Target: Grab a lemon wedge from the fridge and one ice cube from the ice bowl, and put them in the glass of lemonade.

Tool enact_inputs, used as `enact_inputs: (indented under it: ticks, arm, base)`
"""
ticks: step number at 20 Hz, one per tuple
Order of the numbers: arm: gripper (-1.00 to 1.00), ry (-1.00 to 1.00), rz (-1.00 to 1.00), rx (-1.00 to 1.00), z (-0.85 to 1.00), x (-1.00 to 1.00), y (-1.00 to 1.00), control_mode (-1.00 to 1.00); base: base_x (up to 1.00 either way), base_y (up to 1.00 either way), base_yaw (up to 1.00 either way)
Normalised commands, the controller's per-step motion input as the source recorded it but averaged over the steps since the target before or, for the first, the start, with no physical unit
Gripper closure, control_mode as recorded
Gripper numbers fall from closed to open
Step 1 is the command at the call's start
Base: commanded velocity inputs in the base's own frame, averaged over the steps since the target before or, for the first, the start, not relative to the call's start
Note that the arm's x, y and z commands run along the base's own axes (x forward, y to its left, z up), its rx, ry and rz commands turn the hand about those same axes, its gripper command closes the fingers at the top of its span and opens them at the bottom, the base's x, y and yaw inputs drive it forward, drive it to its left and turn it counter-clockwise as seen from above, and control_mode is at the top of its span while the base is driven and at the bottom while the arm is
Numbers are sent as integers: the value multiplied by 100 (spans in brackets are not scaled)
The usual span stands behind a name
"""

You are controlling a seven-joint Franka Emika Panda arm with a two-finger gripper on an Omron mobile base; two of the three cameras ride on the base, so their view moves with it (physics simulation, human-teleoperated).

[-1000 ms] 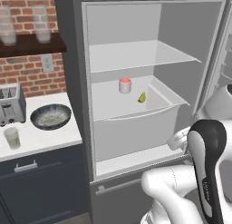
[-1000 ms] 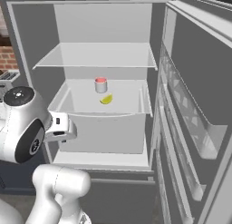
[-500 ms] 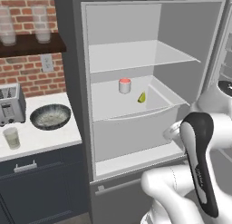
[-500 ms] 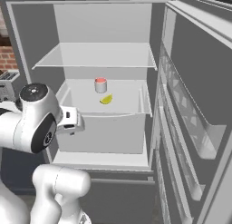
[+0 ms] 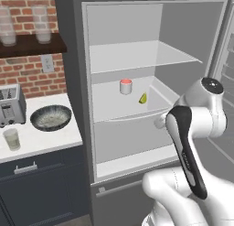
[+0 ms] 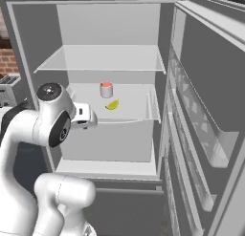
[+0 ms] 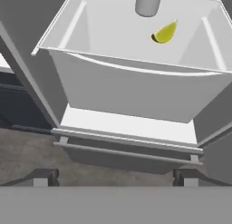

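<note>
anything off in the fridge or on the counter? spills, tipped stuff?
Nothing stands out. The lemon wedge lies loose on the fridge shelf beside the upright red-topped cup. On the counter, the ice bowl, glass of lemonade and toaster sit upright, no spills.

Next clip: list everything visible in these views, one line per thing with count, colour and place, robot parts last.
fridge: one, dark grey with white inside, door open, right of the counter.
lemon wedge: one, yellow-green, middle fridge shelf, right of the cup.
cup: one, white with red top, middle fridge shelf.
ice bowl: one, dark grey with speckled whitish inside, on the counter.
glass of lemonade: one, clear with pale liquid, counter front left.
toaster: one, grey, left of the bowl.
tall glasses: two, frosted, on the wall shelf.
counter: one, white top, dark cabinets below.
claw: one, dark tips, open, empty, outside the fridge, in front of the lemon shelf.
</note>
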Motion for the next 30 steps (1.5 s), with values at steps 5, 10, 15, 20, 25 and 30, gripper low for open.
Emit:
enact_inputs:
  ticks: [5, 10, 15, 20, 25, 30]
  arm:
    - [-100, -6, -11, 0, -17, 65, 0, -100]
    - [-100, -2, -24, 1, -13, 49, 0, -100]
    - [-100, -2, -23, 8, -5, 40, 0, -100]
    - [-100, -1, -16, 12, 0, 37, 0, -100]
    - [-100, 0, -2, 7, -6, 64, -5, -100]
    - [-100, -4, 0, 0, -33, 52, -1, -100]
  base:
    - [0, 0, 0]
    - [0, 0, 0]
    - [0, 0, 0]
    - [0, 0, 0]
    - [0, 0, 0]
    - [0, 0, 0]
